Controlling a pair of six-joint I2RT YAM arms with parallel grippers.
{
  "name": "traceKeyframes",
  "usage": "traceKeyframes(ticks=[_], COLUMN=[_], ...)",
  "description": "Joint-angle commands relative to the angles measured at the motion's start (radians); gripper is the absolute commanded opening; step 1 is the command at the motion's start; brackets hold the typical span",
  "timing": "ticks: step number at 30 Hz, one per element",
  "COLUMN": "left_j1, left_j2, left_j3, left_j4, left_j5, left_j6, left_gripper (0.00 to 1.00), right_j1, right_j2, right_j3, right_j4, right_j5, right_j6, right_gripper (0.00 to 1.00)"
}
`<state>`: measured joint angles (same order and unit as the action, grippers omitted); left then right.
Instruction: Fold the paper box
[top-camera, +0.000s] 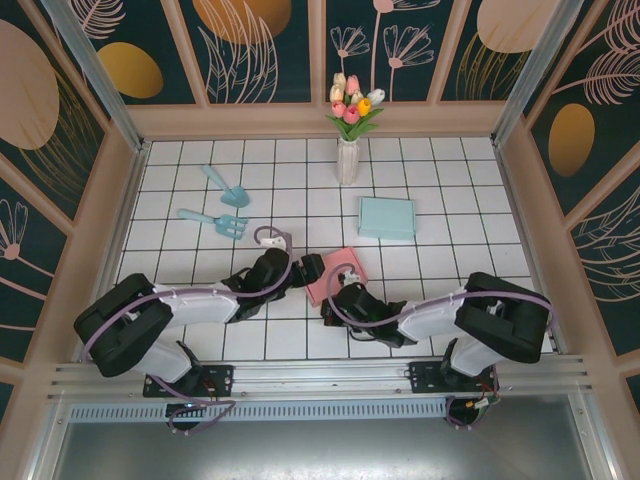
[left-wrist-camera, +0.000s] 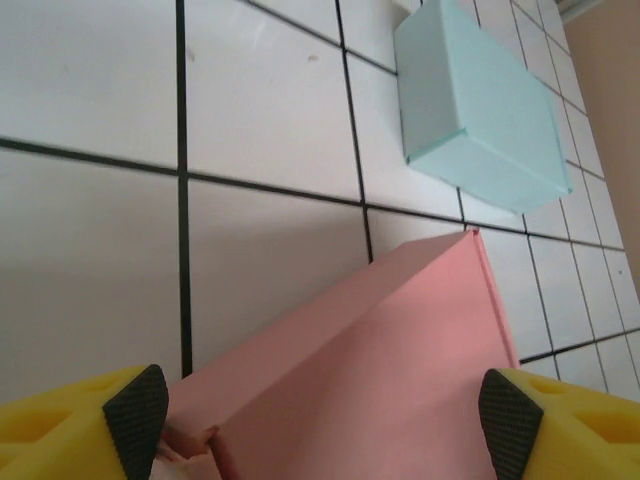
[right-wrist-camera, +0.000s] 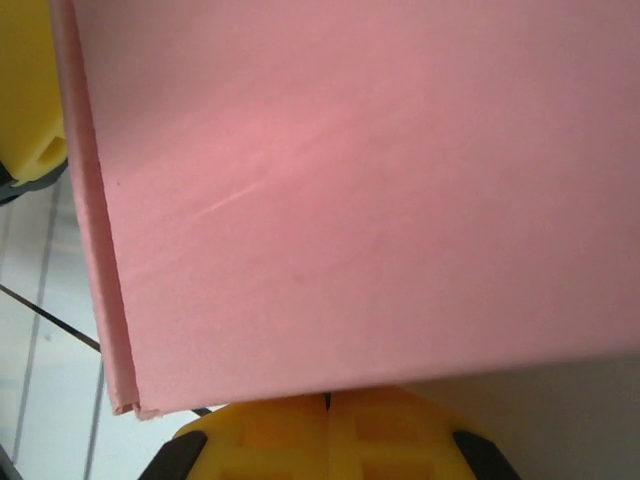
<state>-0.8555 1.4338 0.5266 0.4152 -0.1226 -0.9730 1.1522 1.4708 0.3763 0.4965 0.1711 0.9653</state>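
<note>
The pink paper box (top-camera: 340, 268) lies on the white tiled table between my two grippers. In the left wrist view the pink box (left-wrist-camera: 380, 370) sits tilted between the widely spread black pads (left-wrist-camera: 135, 415), with a raised side wall along its left; my left gripper (left-wrist-camera: 322, 420) is open around it. In the top view the left gripper (top-camera: 312, 268) is at the box's left edge. The right gripper (top-camera: 338, 297) is at the box's near edge. In the right wrist view its yellow fingers (right-wrist-camera: 300, 435) meet, so the right gripper (right-wrist-camera: 327, 405) is shut, tips hidden under a pink box panel (right-wrist-camera: 350, 190).
A pale blue closed box (top-camera: 387, 217) lies behind the pink one, also seen as the blue box (left-wrist-camera: 480, 100). A vase of tulips (top-camera: 348, 150) stands at the back centre. A teal trowel (top-camera: 225, 185) and teal fork (top-camera: 215, 222) lie at the left. Wooden walls ring the table.
</note>
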Motion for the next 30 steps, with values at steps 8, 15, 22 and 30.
traceKeyframes(ticks=[8,15,22,30], left_j1=[0.038,-0.001,-0.062,-0.065], left_j2=[-0.254,-0.338,-0.253,-0.053], left_j3=[-0.029,-0.176,-0.201,-0.12], left_j4=[-0.306,-0.141,0.018,0.089], left_j5=[-0.159,-0.037,-0.001,0.032], left_j6=[0.007,-0.112,-0.176,-0.171], left_gripper=[0.86,0.83,0.83,0.82], right_j1=[0.023,-0.197,-0.46,-0.542], right_j2=[-0.448,-0.585,-0.39,-0.176], right_j3=[-0.043,0.086,0.145,0.196], right_j4=[-0.374,-0.583,-0.449,-0.337], right_j5=[0.242,0.078,-0.268,-0.362], right_j6=[-0.154,-0.487,-0.679,-0.709], right_gripper=[0.44,0.77,0.79,0.79])
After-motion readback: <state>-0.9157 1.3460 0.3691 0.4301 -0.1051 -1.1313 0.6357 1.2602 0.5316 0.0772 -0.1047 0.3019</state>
